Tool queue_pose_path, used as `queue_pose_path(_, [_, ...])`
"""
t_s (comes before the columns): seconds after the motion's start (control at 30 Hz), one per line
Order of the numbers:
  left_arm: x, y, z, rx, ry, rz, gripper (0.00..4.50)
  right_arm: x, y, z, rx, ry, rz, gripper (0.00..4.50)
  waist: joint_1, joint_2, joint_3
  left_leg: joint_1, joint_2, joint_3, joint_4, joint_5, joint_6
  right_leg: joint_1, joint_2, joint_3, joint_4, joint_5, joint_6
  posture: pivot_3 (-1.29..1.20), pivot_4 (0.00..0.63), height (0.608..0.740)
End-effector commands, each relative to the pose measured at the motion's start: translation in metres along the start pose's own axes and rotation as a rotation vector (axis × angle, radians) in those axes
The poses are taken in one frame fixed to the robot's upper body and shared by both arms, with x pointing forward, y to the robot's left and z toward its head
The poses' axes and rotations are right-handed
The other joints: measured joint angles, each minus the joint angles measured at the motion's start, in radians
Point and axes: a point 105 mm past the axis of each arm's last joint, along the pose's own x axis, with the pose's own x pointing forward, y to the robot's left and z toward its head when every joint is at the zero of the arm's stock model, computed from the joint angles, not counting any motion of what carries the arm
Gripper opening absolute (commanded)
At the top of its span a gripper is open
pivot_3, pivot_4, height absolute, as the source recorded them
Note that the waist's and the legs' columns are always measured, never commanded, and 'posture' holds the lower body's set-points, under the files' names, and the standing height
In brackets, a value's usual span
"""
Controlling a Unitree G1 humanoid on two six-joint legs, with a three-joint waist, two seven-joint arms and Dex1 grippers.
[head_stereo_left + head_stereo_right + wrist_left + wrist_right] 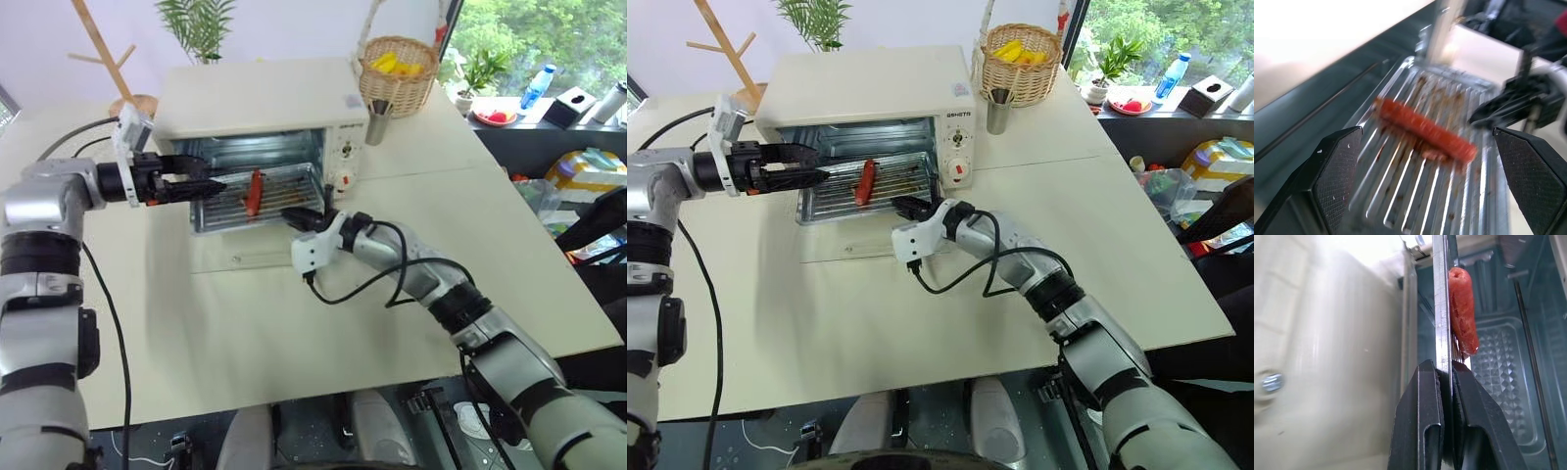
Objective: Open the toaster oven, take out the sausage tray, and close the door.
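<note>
Silver sausage tray (257,196) with one sausage (254,191), rim clamped in right end effector (297,218); left end effector (201,183) apart.

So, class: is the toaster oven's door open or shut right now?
Open. The door lies folded down flat on the table in front of the toaster oven, and the sausage tray sticks out through the opening.

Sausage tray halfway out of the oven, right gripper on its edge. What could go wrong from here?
1. The right gripper pinches only the thin front edge of the sausage tray; the tray could tilt or slip.
2. The sausage lies loose on the rack and may roll off.
3. The open left gripper hovers over the tray and may snag it.
</note>
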Motion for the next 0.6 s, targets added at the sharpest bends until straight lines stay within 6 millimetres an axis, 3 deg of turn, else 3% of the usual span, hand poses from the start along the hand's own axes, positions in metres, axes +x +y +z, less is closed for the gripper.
queue_pose_path(0.03, [-0.019, -0.017, 0.016, 0.023, -0.033, -0.028, 4.50, -0.011, -0.020, 0.010, -0.043, -0.047, -0.065, 0.03, -0.002, 0.000, 0.000, 0.000, 0.000, 0.000, 0.000, 0.000, 0.000, 0.000, 0.000, 0.000, 0.000, 0.000, 0.000, 0.00, 0.150, 0.740])
queue_pose_path(0.23, [-0.053, -0.035, 0.011, -0.134, -0.066, 0.013, 4.50, -0.031, -0.019, 0.015, -0.049, -0.080, -0.077, 0.03, 0.000, 0.000, 0.000, 0.000, 0.002, -0.001, 0.000, 0.000, 0.000, 0.000, 0.001, 0.000, 0.000, 0.000, 0.000, 0.00, 0.150, 0.740])
queue_pose_path(0.4, [-0.075, -0.048, -0.008, -0.353, -0.097, 0.075, 4.50, -0.046, -0.020, 0.017, -0.050, -0.098, -0.083, 0.03, 0.009, 0.000, 0.000, 0.002, 0.002, -0.002, 0.001, 0.000, 0.000, 0.001, 0.001, 0.000, 0.000, 0.000, 0.000, 0.00, 0.150, 0.740])
queue_pose_path(0.6, [-0.079, -0.068, -0.037, -0.585, -0.132, 0.107, 4.50, -0.058, -0.021, 0.026, -0.044, -0.163, -0.079, 0.03, 0.018, -0.001, 0.000, 0.002, 0.004, -0.002, 0.001, 0.000, 0.000, 0.003, 0.000, 0.000, 0.000, 0.000, 0.000, 0.00, 0.150, 0.740])
